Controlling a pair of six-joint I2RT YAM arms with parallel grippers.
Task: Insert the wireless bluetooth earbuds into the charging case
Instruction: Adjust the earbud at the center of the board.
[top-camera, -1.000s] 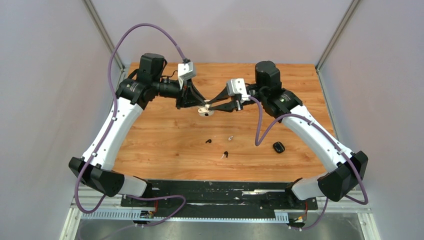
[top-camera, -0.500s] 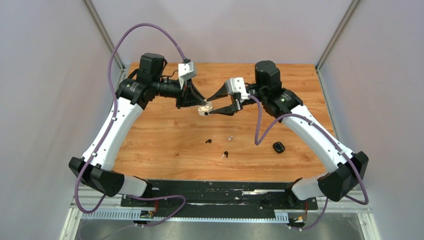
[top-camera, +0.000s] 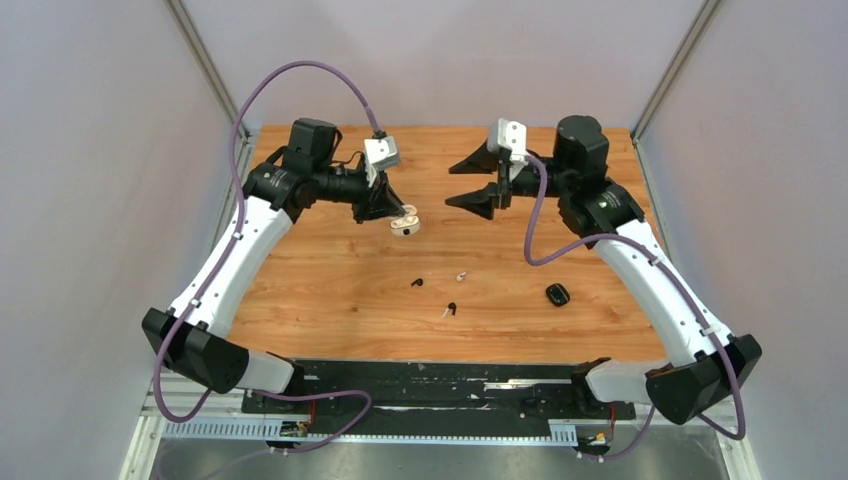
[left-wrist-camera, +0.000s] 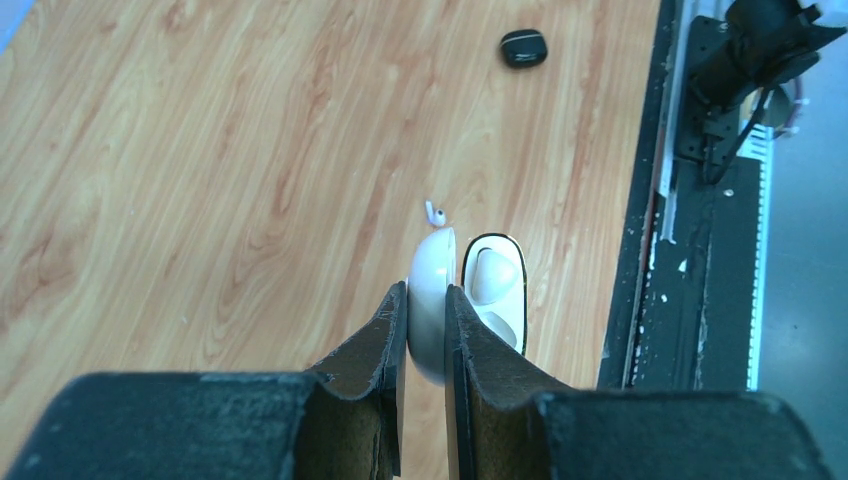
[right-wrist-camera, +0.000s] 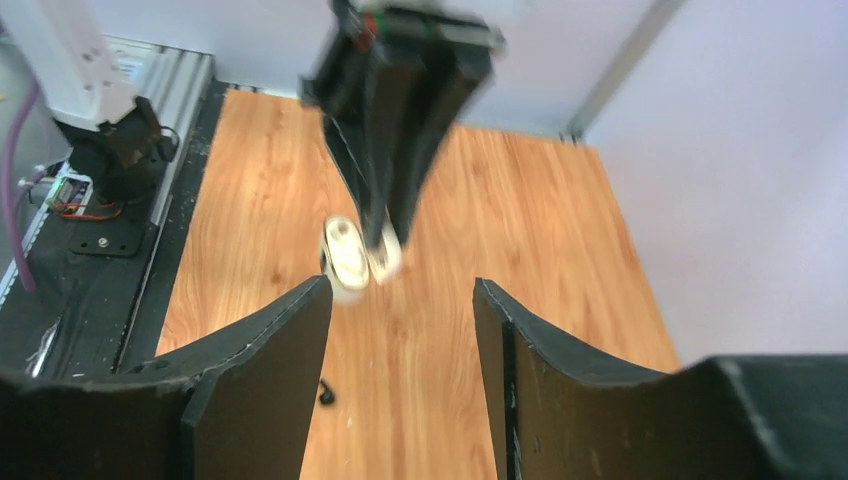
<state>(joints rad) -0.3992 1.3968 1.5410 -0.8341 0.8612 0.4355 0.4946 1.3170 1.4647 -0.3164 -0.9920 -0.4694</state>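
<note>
- Your left end effector (left-wrist-camera: 427, 300) is narrow and clamped on the white charging case (left-wrist-camera: 492, 285). The fingers pinch one shell half edge-on. The other half is hinged open to one side, and its moulded interior shows.
- The case sits at the fingertips, lifted off the tabletop (top-camera: 330, 290).
- Your right end effector (top-camera: 455, 186) is spread wide and holds nothing. It faces the left end effector across a clear gap without touching it. In its wrist view the case lies ahead, framed between its two fingers.
- The earbuds lie loose on the tabletop, below both end effectors and toward the arm bases.
- A black earbud (top-camera: 416, 283) lies on the left end effector's side, with a white earbud (top-camera: 460, 276) near it.
- A second black earbud (top-camera: 453, 307) and a second white earbud (top-camera: 443, 313) lie just beside each other, further toward the bases. You cannot tell whether they touch.
- A black charging case (top-camera: 557, 294) lies on the tabletop, shut. It is well apart from the right end effector, on its base side.
</note>
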